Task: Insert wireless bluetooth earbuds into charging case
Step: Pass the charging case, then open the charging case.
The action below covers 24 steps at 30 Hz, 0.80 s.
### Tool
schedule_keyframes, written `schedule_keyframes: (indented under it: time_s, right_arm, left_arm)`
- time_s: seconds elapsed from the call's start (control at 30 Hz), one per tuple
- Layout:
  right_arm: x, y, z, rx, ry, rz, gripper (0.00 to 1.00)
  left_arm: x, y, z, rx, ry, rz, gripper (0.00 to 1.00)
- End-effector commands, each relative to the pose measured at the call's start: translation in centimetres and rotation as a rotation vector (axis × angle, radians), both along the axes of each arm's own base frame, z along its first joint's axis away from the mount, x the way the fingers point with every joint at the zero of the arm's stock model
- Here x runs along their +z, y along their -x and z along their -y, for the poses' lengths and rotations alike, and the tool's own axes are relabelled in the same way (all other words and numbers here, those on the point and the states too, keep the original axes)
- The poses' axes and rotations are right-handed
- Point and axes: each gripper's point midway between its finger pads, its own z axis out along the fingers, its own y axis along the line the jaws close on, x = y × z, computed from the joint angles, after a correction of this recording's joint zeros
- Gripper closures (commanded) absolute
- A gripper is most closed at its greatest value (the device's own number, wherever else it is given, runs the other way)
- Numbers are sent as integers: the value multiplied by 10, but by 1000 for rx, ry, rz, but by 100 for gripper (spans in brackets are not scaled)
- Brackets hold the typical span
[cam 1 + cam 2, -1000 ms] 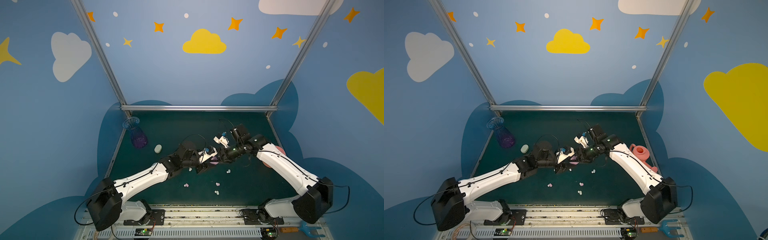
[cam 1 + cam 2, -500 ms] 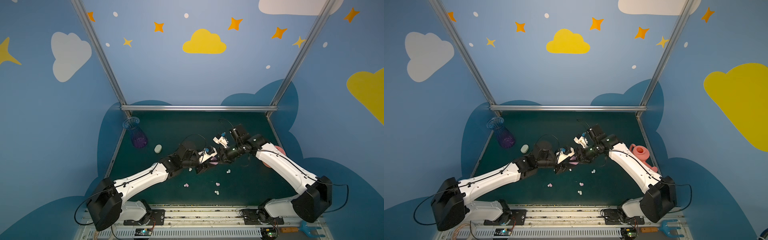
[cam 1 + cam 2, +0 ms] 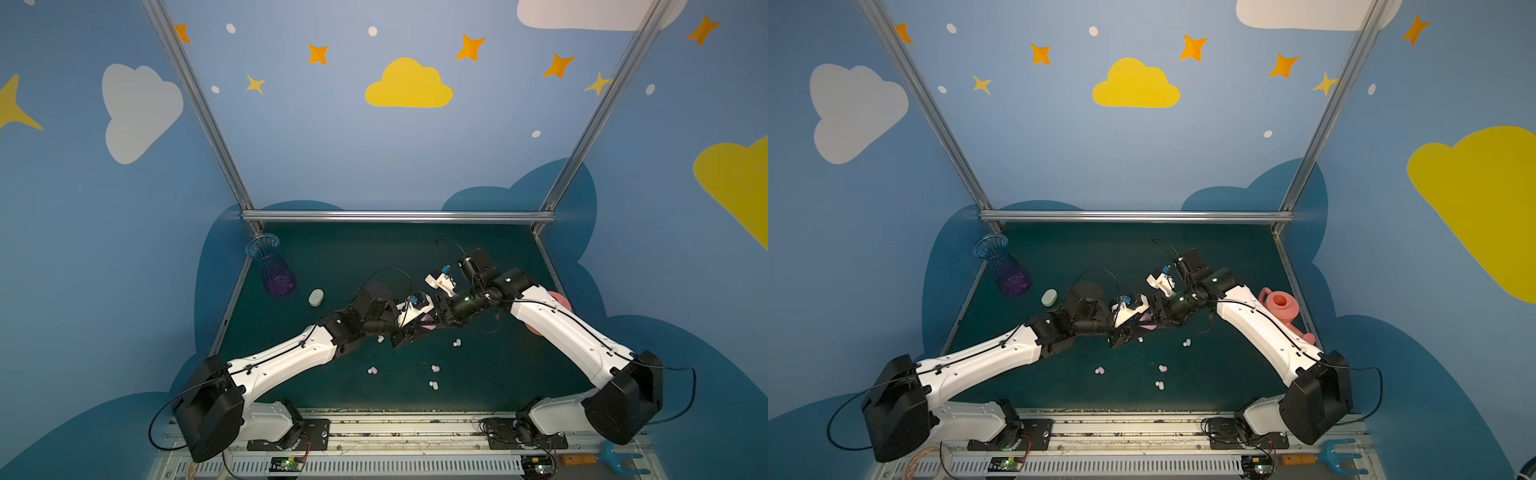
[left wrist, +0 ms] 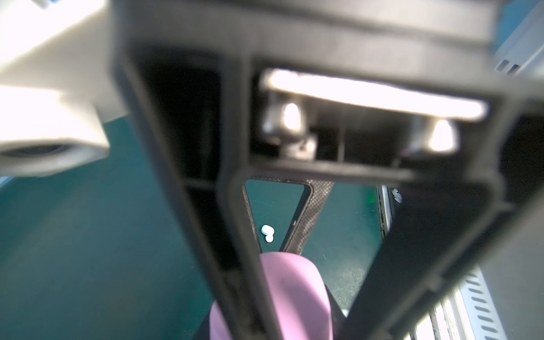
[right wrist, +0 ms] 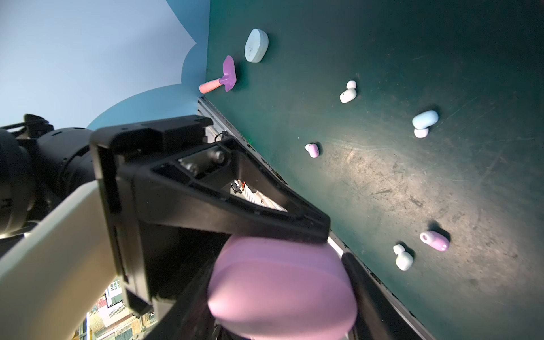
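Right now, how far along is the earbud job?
Done: no earbud visibly seated. In hand: the lilac case, seemingly closed, between the right gripper and left gripper. To do: five earbuds lie loose on the mat; the mint case lies apart by the vase.

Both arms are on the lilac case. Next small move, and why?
Likely ease the lilac case open. Its seam looks shut in the right wrist view, black jaws press on it, and the earbuds lie loose on the mat, so none can go in yet.
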Motion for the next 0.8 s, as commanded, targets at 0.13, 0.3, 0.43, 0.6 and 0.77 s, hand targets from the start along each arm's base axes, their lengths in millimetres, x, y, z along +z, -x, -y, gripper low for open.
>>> schedule_keyframes:
  time_s: [0.13,0.3,0.43,0.6,0.77]
  right_arm:
    - [34,-11,-1,-13,-83,105,22]
    - [33,-15,17,-57,-70,110,14]
    - [24,-19,46,-79,3,195,9]
    - [21,-16,68,-25,73,431,5]
    - [33,-4,65,51,13,712,5]
  left_arm:
    - [15,5,2,2,23,1,94]
    - [16,0,0,39,39,-3,96]
    - [21,4,0,8,64,-23,96]
    - [32,10,0,-61,113,-81,96]
    - [41,16,2,-139,155,-162,96]
